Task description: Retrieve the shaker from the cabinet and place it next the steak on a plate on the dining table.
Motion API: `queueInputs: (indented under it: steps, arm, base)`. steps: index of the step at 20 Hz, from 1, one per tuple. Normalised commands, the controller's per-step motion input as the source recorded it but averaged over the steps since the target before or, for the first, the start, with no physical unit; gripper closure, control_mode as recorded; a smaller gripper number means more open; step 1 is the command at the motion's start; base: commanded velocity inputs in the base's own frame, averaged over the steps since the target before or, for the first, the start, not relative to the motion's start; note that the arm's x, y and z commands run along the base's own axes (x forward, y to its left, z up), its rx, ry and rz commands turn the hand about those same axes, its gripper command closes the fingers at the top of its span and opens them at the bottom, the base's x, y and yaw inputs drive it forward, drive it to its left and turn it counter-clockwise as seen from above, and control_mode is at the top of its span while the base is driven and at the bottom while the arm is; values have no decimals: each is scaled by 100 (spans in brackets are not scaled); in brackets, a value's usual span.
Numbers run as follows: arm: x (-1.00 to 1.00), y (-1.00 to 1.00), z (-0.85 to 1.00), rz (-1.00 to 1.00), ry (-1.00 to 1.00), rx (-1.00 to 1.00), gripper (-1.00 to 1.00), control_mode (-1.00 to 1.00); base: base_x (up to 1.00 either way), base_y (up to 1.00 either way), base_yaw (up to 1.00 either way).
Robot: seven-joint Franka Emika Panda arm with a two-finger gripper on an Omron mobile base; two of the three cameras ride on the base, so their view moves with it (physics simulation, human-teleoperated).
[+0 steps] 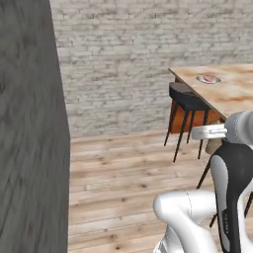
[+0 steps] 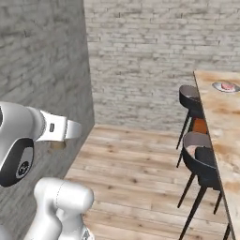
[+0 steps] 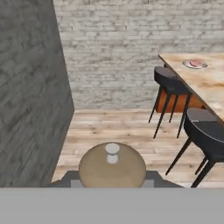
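In the hand view, the brown-grey shaker point(image 3: 112, 165) sits close up, knob towards the camera, with my gripper point(image 3: 112, 180) shut on it and dark fingertips point(image 3: 65, 180) at either side. The gripper point(image 1: 213, 140) hangs over the wooden floor, short of the dining table point(image 1: 232, 96), and the shaker point(image 2: 57, 145) pokes out below the hand. Far down the marble top lies the grey plate point(image 1: 207, 79) with the pinkish steak point(image 1: 210, 77) on it. They appear again as the plate point(image 3: 194, 65) and steak point(image 3: 196, 63), and as the plate point(image 2: 224, 87) and steak point(image 2: 228, 86). The cabinet is out of view.
A grey wall point(image 1: 29, 148) stands close on the left and a pale brick wall point(image 1: 123, 59) closes the back. Dark bar stools point(image 1: 187, 101) point(image 2: 201, 159) line the table's near side. Wooden floor point(image 1: 128, 173) lies open between the wall and the stools.
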Motion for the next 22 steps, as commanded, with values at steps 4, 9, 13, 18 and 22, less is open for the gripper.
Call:
queueInputs:
  steps: [4,9,13,18,22]
  arm:
    - [0,0,0,0,0,0,100,100]
    - [0,0,0,0,0,0,100,100]
    - [0,0,0,0,0,0,100,100]
    - [0,0,0,0,0,0,100,100]
    - [0,0,0,0,0,0,100,100]
  base:
    - [100,-5,0]
    - [100,6,-29]
    - [65,51,-82]
    - [49,56,-86]
    - [33,59,-81]
